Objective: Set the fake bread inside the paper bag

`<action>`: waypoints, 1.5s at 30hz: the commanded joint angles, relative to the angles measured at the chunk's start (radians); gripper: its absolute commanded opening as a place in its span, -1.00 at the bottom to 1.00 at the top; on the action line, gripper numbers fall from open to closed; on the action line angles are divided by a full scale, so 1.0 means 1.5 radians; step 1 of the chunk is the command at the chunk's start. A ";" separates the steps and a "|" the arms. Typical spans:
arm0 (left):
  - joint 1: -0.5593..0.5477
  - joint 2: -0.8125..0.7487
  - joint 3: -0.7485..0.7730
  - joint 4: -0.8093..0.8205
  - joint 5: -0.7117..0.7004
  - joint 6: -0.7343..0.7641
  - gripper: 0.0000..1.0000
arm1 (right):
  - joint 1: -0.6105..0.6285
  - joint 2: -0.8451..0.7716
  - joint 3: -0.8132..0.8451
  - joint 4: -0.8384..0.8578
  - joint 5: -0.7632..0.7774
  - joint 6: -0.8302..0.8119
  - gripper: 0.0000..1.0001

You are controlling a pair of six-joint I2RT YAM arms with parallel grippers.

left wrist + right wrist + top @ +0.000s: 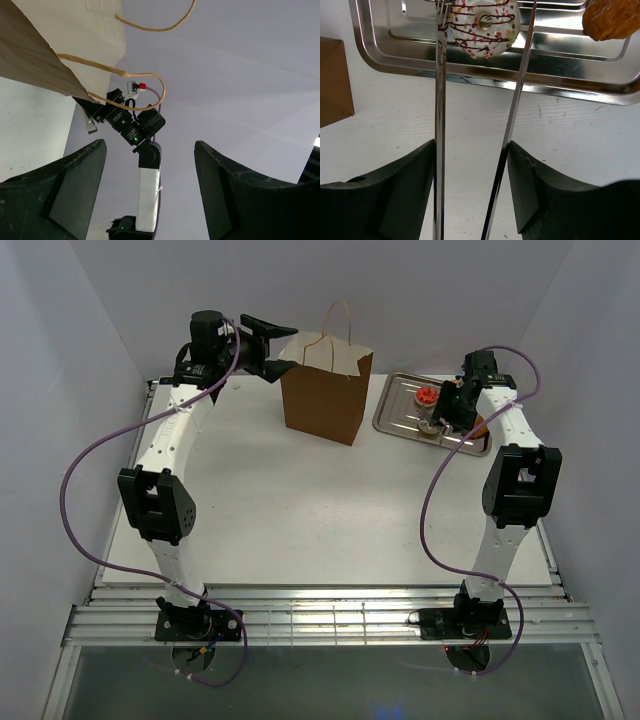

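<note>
Found the pale speckled round [482, 25] on the tray [470, 80], straight ahead of the right fingers [395, 200], straddled by the tongs [440, 125] clamped between them. Saw the paper bag [325, 400] upright on the counter [300, 510] by the left fingers [55, 200], spread and empty.

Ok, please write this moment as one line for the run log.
left fingers: open, beside paper bag | right fingers: shut on tongs | tongs: astride speckled donut on tray
</note>
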State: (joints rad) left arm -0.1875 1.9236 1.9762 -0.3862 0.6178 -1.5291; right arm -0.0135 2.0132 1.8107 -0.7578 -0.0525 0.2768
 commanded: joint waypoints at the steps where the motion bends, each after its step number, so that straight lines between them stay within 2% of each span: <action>1: 0.015 -0.059 -0.005 0.031 0.007 -0.005 0.63 | -0.002 -0.002 0.021 0.012 -0.006 -0.007 0.25; 13: 0.040 -0.056 -0.006 0.039 0.023 -0.012 0.63 | 0.000 -0.023 -0.005 0.023 -0.032 0.003 0.23; 31: 0.077 -0.060 -0.027 0.039 0.058 -0.015 0.63 | 0.008 -0.043 -0.016 -0.004 0.012 -0.014 0.23; 45: 0.109 -0.059 -0.034 0.013 0.078 -0.010 0.63 | 0.046 -0.043 -0.020 -0.004 0.017 -0.015 0.22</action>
State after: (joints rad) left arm -0.0406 1.9163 1.9282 -0.3527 0.7158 -1.5532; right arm 0.0528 1.9945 1.7756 -0.7609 -0.0349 0.2684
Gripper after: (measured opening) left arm 0.815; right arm 0.616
